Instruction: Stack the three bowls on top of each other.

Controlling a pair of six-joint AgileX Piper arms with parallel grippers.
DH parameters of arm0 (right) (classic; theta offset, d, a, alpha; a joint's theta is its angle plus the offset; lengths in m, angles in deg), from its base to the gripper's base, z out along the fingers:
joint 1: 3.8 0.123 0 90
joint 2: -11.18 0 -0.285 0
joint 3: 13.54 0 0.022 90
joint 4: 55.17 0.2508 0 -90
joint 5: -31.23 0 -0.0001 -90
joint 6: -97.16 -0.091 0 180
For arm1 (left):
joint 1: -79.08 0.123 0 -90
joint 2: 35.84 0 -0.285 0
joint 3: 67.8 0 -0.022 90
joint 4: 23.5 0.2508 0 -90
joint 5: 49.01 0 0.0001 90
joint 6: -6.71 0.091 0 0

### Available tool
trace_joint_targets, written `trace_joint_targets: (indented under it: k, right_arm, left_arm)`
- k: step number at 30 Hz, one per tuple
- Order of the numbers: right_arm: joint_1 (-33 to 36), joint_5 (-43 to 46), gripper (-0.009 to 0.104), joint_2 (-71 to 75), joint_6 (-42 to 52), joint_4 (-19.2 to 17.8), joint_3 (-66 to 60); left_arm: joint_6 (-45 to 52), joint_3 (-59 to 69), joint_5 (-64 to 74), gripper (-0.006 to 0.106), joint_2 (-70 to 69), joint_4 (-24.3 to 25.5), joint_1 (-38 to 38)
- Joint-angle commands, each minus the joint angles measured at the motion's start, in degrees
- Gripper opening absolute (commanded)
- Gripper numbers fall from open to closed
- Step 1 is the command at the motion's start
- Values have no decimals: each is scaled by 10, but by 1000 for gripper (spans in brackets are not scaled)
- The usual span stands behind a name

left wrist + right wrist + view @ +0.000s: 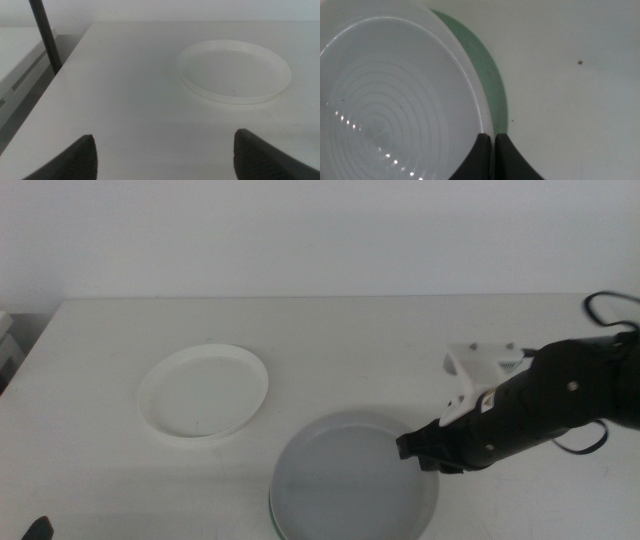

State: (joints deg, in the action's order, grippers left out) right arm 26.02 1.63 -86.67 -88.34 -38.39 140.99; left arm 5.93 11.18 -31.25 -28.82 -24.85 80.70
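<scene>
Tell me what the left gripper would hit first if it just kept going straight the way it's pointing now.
Probably nothing at first: the left gripper has bare table directly ahead of its open jaws. The white bowl lies ahead but off to one side, so it may pass beside it, though depth is hard to judge.

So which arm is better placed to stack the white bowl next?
Probably left. The left gripper is open, facing the shallow white round bowl. The right gripper is shut on the grey bowl, which rests over the mint green bowl.
</scene>
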Motion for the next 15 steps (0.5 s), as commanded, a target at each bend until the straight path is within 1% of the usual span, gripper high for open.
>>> trace_joint_targets:
  k: [1, 9, 12, 15]
  right_arm:
    - [4, 40, -1, 1, 2, 5, 12]
    - [7, 44, 0, -30, 6, 4, 12]
    - [7, 41, 6, -32, 8, 4, 12]
    - [7, 40, 18, -31, 8, 4, 12]
  left_arm:
    - [-6, -2, -42, 105, -8, 0, 1]
    - [-6, -2, -42, 105, -8, 0, 1]
    - [-6, -2, -42, 105, -8, 0, 1]
    - [-6, -2, -42, 105, -8, 0, 1]
